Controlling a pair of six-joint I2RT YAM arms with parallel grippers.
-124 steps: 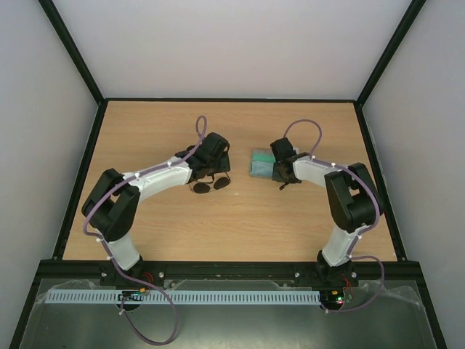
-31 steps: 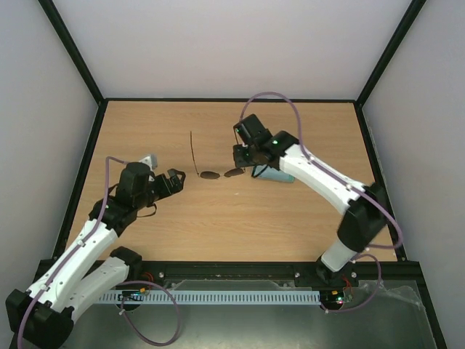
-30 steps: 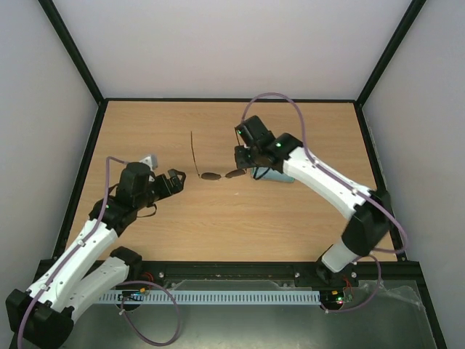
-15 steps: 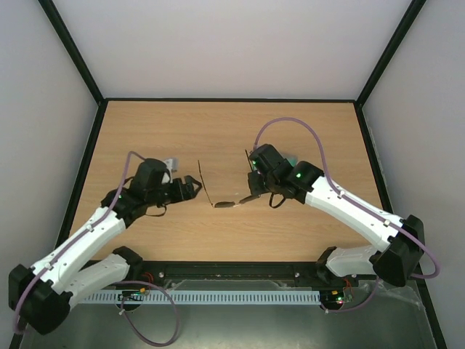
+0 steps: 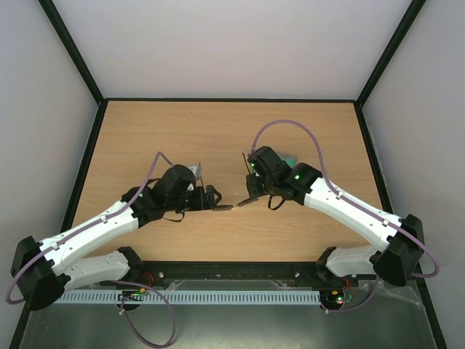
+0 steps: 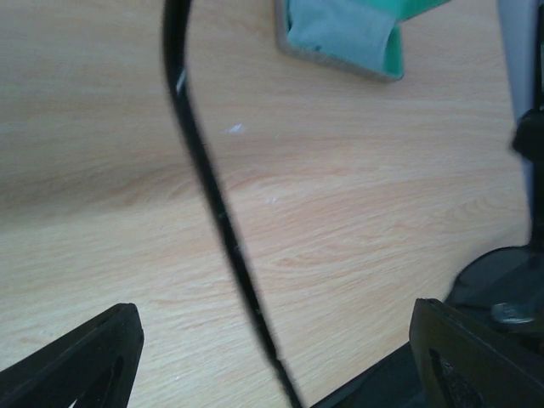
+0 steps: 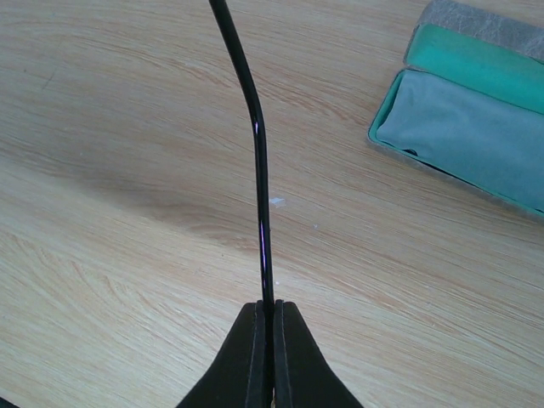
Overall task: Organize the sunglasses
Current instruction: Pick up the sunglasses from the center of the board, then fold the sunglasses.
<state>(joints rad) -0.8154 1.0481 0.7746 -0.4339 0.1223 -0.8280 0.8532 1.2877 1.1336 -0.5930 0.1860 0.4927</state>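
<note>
Soft, even light fills the overhead view, and the arms (image 5: 102, 225) cast only faint, diffuse shadows on the worktop (image 5: 145, 131). In the left wrist view the near fingers (image 6: 85, 357) and the sunglasses (image 6: 204, 170) temple are blurred. The right wrist view shows sharp wood grain and one broad soft shadow.

My left gripper (image 5: 211, 198): came over from the left side, and now its fingers (image 6: 93, 357) stand wide apart around one thin arm of the sunglasses (image 6: 202, 161).
My right gripper (image 5: 251, 198): pinched on the other thin arm, it pulled the sunglasses closer to me (away from the case (image 7: 476, 66)).
</note>
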